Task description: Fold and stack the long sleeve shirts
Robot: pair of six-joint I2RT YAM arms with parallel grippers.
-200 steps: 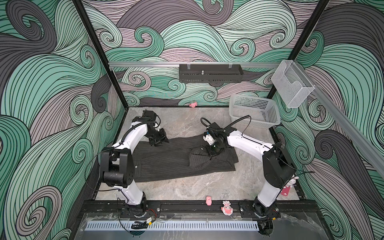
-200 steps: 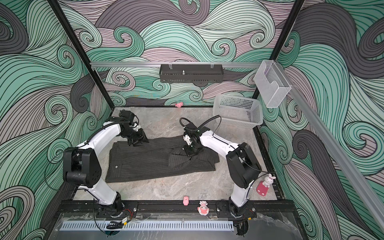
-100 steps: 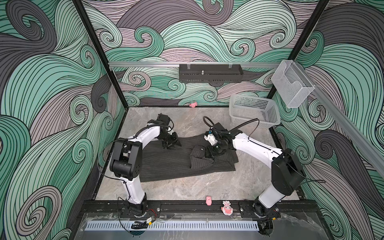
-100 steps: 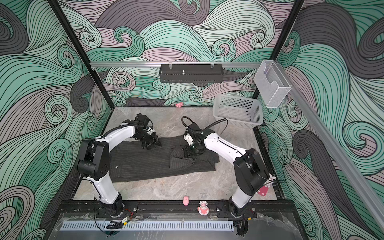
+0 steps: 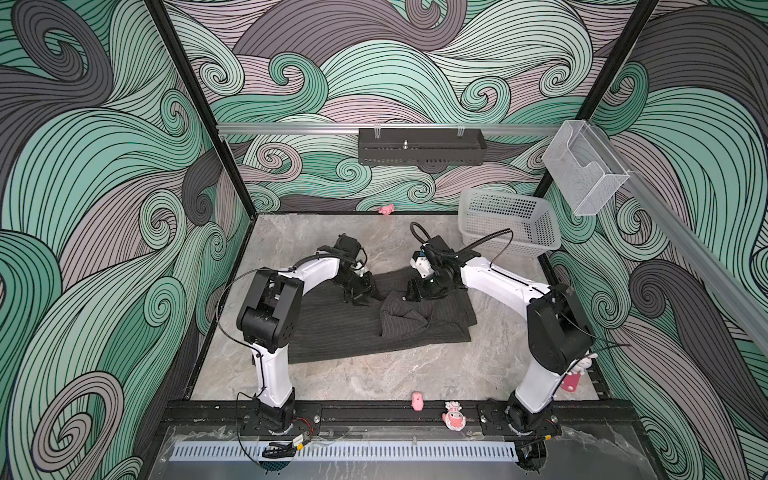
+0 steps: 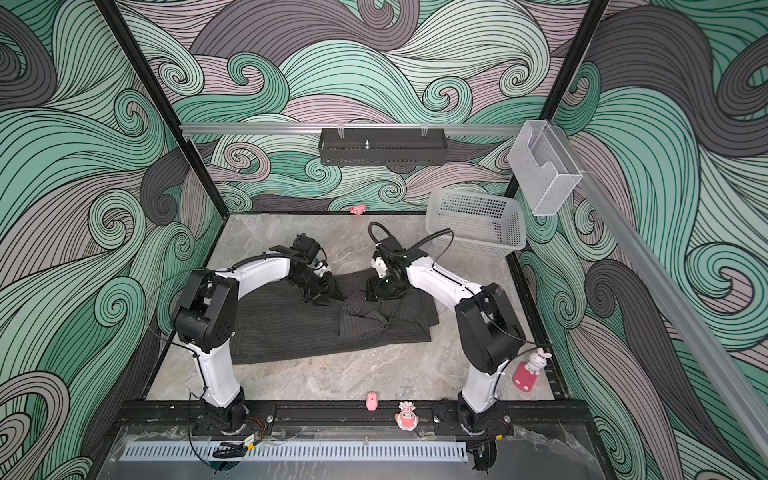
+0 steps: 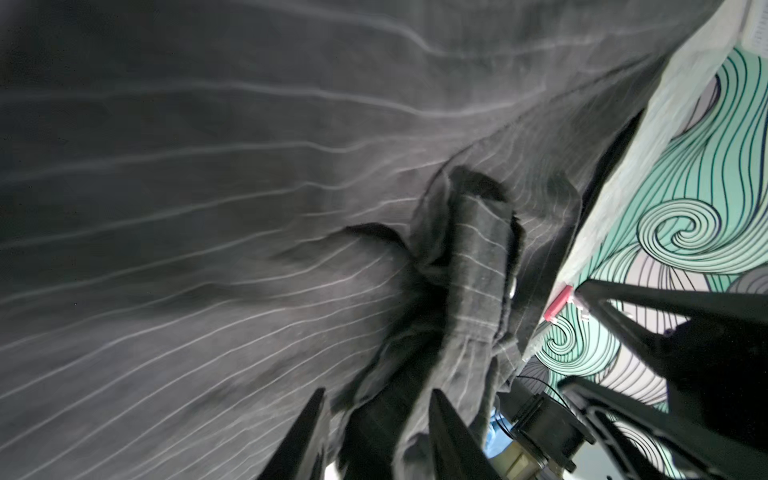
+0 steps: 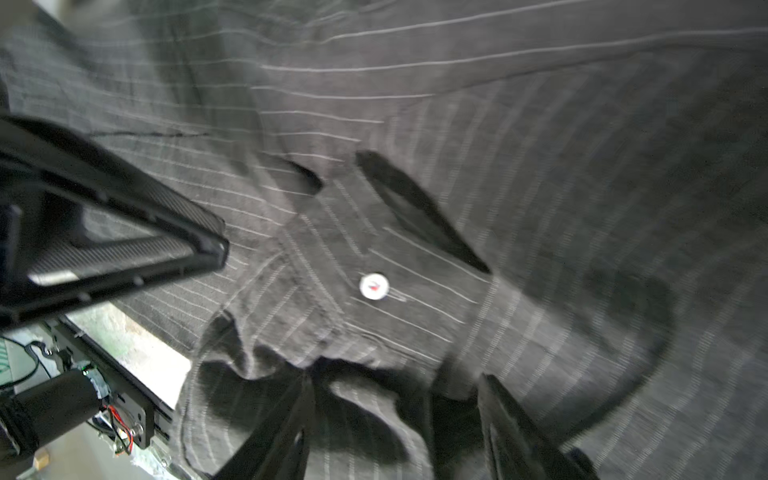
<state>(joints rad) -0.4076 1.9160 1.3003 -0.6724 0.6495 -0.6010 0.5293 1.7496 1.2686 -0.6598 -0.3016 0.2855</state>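
**Item: one long sleeve shirt, fold in progress, stack not begun**

Article. One pinstriped charcoal shirt [image 5: 340, 328] [image 6: 291, 332] was recorded lying lengthwise on the marble-look table [image 5: 374, 374], directly beneath and between both grippers. No second shirt was seen.

Condition. The part under the left arm was found spread flat. The part nearer the right arm was found doubled over into a rumpled flap, its edges not squared. A pale button [image 8: 373, 286] was noted just ahead of the right gripper's tips, and a red tag [image 7: 559, 301] beyond the cloth edge ahead of the left gripper. The white basket [image 5: 507, 224] behind the right arm was seen holding no shirt.

Progress, as judged. A first fold was taken as partly made; smoothing, further folds and all stacking were taken as outstanding.

Left gripper [image 5: 359, 297] [image 6: 322, 297] [image 7: 376, 392]. The arm was held arched forward with the wrist turned down toward the shirt's far edge. The jaws were seen partly closed, with a bunched wad of the cloth between them, not yet pinched.

Right gripper [image 5: 409, 293] [image 6: 370, 293] [image 8: 395, 378]. The arm was reached inward and low, facing the left gripper at close quarters. The jaws were seen well apart over loose cloth, with nothing gripped.
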